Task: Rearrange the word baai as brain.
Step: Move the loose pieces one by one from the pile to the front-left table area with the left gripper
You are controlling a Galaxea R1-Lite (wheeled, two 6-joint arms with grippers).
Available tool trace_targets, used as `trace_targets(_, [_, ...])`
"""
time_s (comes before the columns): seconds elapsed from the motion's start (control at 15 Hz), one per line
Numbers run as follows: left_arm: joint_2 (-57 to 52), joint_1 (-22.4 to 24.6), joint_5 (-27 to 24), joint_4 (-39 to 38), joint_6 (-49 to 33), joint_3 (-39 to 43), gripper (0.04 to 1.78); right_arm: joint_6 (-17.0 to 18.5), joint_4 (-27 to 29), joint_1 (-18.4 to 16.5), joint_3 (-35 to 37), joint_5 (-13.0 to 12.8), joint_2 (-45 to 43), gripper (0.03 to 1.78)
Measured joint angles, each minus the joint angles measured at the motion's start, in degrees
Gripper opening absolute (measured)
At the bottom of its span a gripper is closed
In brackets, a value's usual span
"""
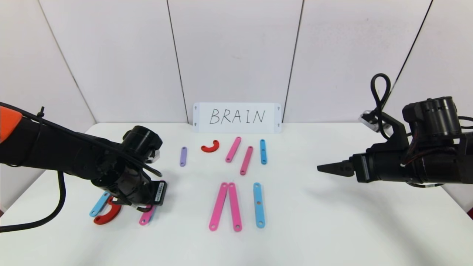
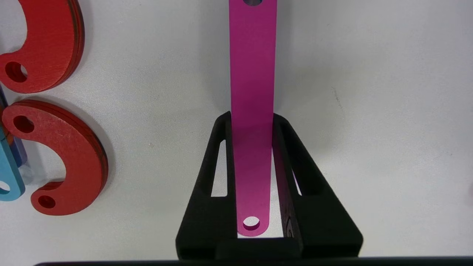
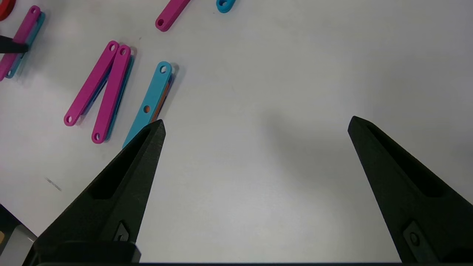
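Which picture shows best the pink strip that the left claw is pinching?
The left wrist view: the pink strip fills the middle, clamped between the left gripper fingers. The head view shows only its end below the arm. The right wrist view shows it small in a far corner.

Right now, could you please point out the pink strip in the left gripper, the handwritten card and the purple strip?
pink strip [image 2: 252,92]: left wrist view, mid-length.
handwritten card [image 1: 237,117]: head view, centre.
purple strip [image 1: 183,156]: head view, middle.

We see a card [image 1: 237,117] standing at the back of the surface [image 1: 332,221], short strips [image 1: 245,151] in front of it, long strips [image 1: 236,206] nearer us, curved pieces [image 1: 108,215] far left under our left end effector [image 2: 252,122].
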Motion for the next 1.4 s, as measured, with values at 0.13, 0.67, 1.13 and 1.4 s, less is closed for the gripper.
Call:
trace_targets(0.13, [0.02,-0.02,-0.09,-0.01,0.0,-0.01,0.53,0.05,-0.18,0.0,0.02,0.0,0.01,1.73])
trace_targets(0.67, [-1.02,-0.28,-0.69,-0.76,-0.07,-1.0,1.66,0.06,-0.18,0.0,0.1,0.01,0.15,1.73])
trace_targets(1.13, [-1.6,-0.5,-0.57,-0.3,4.99,-11.47,1.75,0.06,-0.18,0.0,0.02,-0.02,0.34,1.73])
trace_targets(1.4, [1.52,-0.67,-4.28,-0.5,13.34,-19.21,1.75,0.06,-0.18,-0.12,0.0,-0.07,0.5,1.73])
